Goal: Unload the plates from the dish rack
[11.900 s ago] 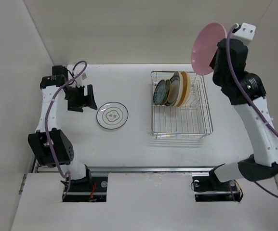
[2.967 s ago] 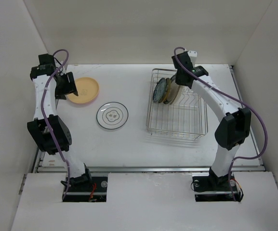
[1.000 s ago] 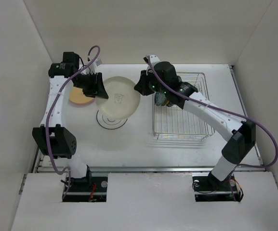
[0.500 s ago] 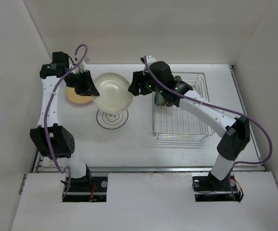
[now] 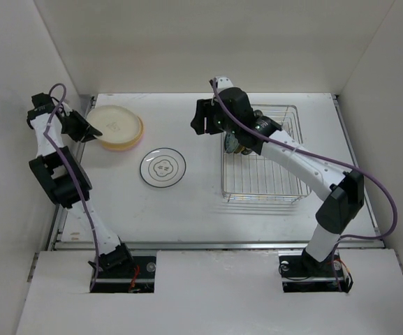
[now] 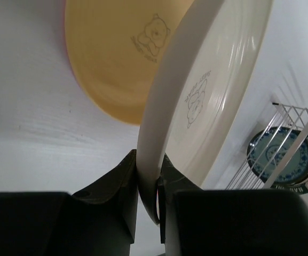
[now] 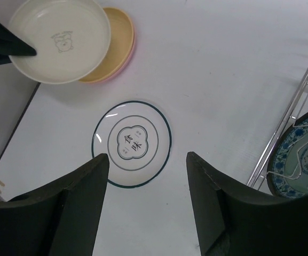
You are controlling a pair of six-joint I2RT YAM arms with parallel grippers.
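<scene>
My left gripper (image 5: 82, 129) (image 6: 148, 176) is shut on the rim of the cream plate (image 5: 114, 123) (image 6: 212, 90) (image 7: 60, 40). It holds the plate tilted over the orange-yellow plate (image 6: 116, 53) (image 7: 119, 48) at the far left, which has a pink rim under it. A white plate with a dark rim (image 5: 163, 168) (image 7: 132, 143) lies flat mid-table. The dish rack (image 5: 264, 174) (image 7: 298, 106) holds teal-blue patterned plates (image 5: 232, 143) (image 7: 298, 154) (image 6: 282, 157) standing on edge. My right gripper (image 5: 200, 124) (image 7: 147, 157) hangs open and empty between the white plate and the rack.
The enclosure's left wall stands close beside the left arm, and the back wall runs just behind the plates and the rack. Bare tabletop (image 5: 187, 209) lies in front of the white plate and the rack.
The right gripper opened and let go of the cream plate. The left arm then carried the plate left, from above the white plate to over the orange-yellow plate.
</scene>
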